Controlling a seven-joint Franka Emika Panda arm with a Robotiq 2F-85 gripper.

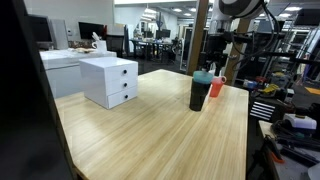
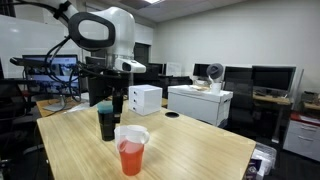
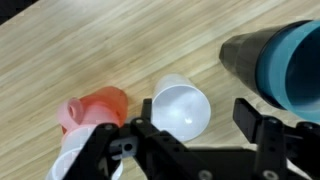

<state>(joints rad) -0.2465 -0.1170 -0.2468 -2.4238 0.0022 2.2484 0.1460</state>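
Observation:
In the wrist view my gripper [image 3: 194, 114] is open, its jaws standing wide over a wooden table [image 3: 60, 50]. A white cup [image 3: 180, 105] sits between the fingers, nearer the left one, and I cannot tell whether either finger touches it. A pink-orange cup [image 3: 95, 108] is just to its left. A dark tumbler with a teal top [image 3: 275, 60] stands to the right. In both exterior views the gripper [image 1: 213, 62] [image 2: 117, 100] hangs low beside the tumbler [image 1: 199, 90] [image 2: 107, 122]. The orange cup [image 1: 218, 87] [image 2: 131, 158] and the white cup [image 2: 131, 134] stand close by.
A white three-drawer unit [image 1: 110, 80] [image 2: 145, 98] stands on the table [image 1: 150, 130] away from the cups. Office desks, monitors and chairs surround the table, and a cluttered bench [image 1: 290, 110] lies past its edge.

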